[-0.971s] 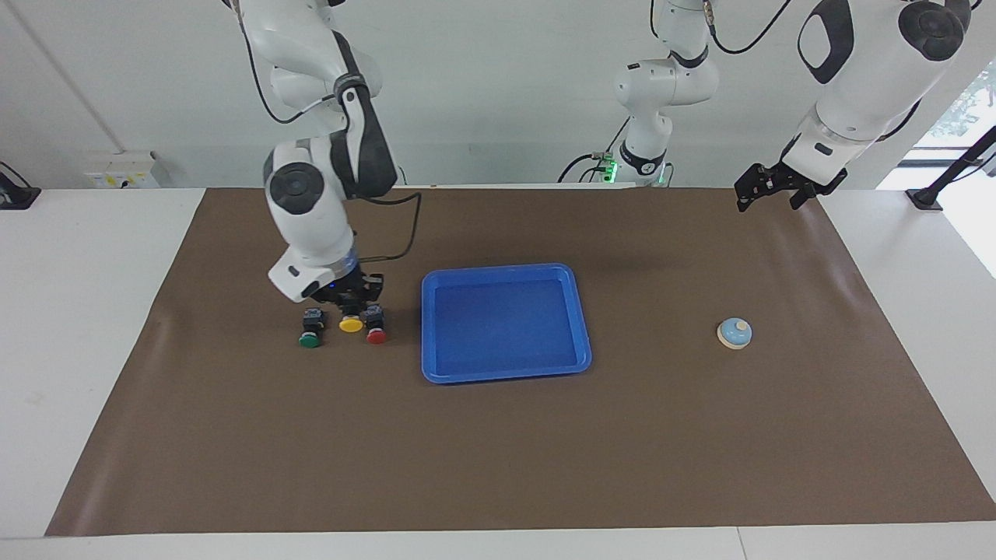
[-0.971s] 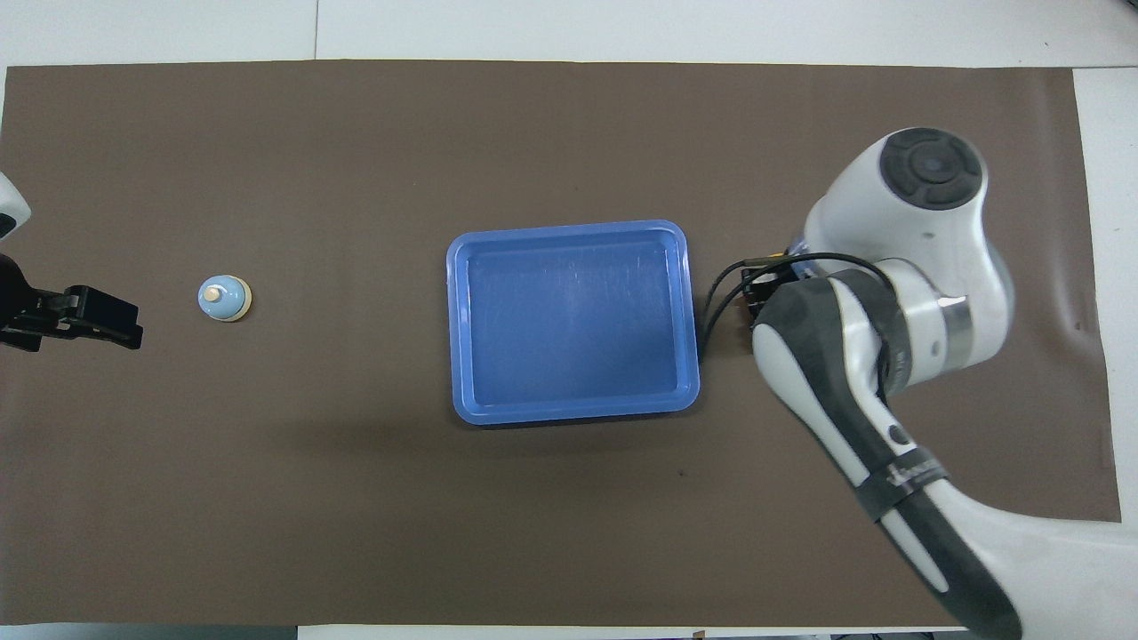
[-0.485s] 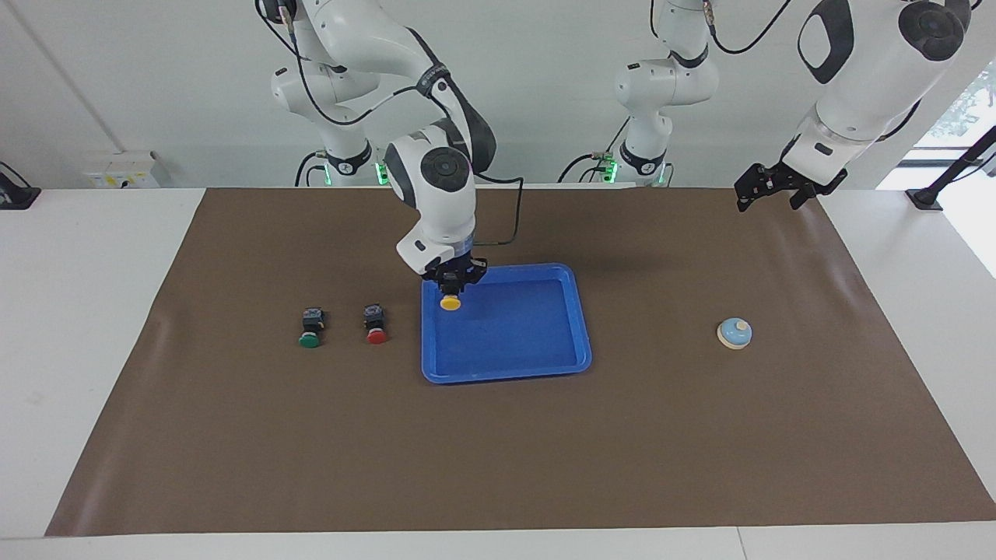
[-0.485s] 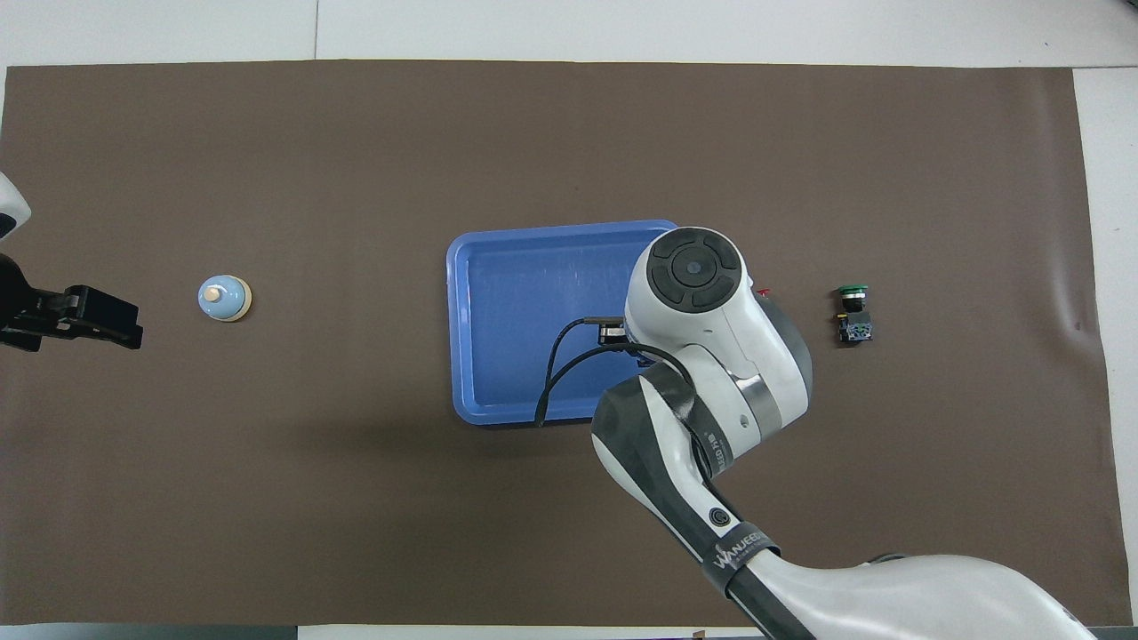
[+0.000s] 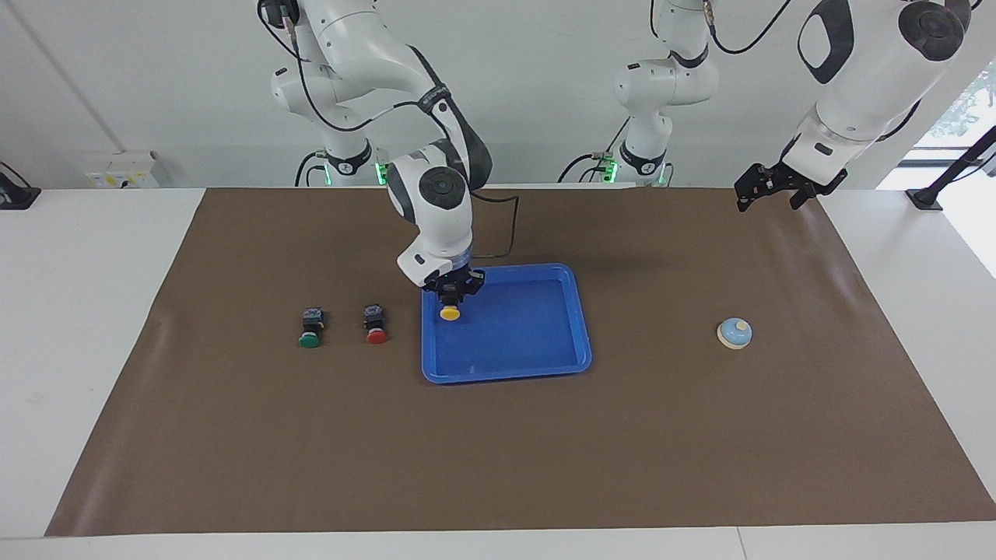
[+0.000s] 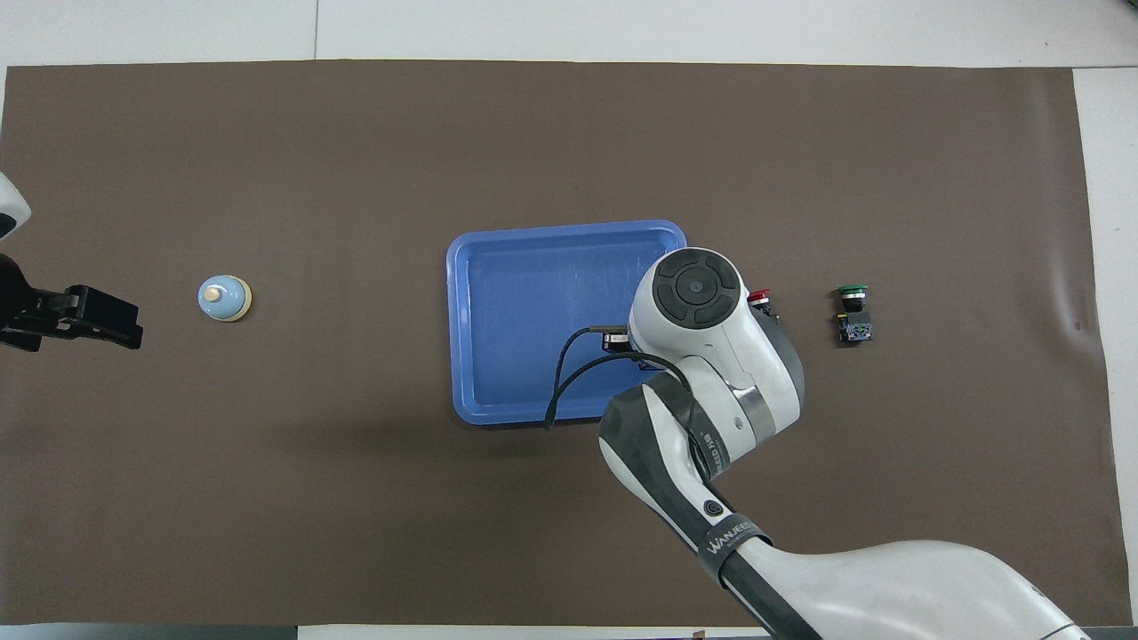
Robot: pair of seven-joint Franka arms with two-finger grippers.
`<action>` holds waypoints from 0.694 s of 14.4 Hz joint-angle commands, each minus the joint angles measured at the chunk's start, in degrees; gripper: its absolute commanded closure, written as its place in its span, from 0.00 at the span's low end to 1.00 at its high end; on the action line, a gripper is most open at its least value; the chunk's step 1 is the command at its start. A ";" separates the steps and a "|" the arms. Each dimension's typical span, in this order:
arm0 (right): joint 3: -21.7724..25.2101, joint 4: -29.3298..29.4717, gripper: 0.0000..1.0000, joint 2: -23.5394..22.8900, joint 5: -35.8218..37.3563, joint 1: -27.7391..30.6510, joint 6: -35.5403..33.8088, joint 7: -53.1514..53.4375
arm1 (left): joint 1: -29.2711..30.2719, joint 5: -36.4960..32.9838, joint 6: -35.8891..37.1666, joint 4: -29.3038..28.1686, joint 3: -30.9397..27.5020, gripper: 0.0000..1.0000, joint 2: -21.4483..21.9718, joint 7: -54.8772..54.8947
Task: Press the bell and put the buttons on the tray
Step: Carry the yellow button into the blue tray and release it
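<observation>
Facing view: right claw point(image 5: 451, 298) pinches yellow button point(image 5: 449, 313) over tray point(image 5: 580, 311).

Blue tray point(image 5: 582, 327), brown mat point(image 5: 498, 451), yellow button point(image 5: 449, 313)

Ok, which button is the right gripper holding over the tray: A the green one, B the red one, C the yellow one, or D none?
C: the right gripper is shut on the yellow button over the blue tray, while the green button and red button sit on the mat.
</observation>
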State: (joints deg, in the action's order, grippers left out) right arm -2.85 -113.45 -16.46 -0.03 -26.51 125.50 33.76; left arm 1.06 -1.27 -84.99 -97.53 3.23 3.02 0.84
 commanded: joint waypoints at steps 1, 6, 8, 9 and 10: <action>-0.14 -2.74 1.00 0.37 -1.29 0.58 3.69 -2.65 | 0.17 0.48 -0.62 -1.26 -0.15 0.00 1.47 -0.05; -0.22 -4.41 1.00 0.28 -1.29 0.58 6.15 -2.91 | 0.17 0.48 -0.62 -1.26 -0.15 0.00 1.47 -0.05; -0.14 -5.46 0.63 0.37 -1.29 0.58 8.00 -2.91 | 0.17 0.48 -0.62 -1.26 -0.15 0.00 1.47 -0.05; -0.14 -5.47 0.38 0.37 -1.29 0.67 8.00 -2.82 | 0.17 0.48 -0.62 -1.26 -0.15 0.00 1.47 -0.05; -0.14 -5.29 0.08 0.37 -1.29 0.67 7.92 -2.65 | 0.17 0.48 -0.62 -1.26 -0.15 0.00 1.47 -0.05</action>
State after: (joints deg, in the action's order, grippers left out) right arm -2.82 -117.83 -16.52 -0.03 -26.50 131.93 32.91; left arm 1.06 -1.27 -84.99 -97.53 3.23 3.02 0.84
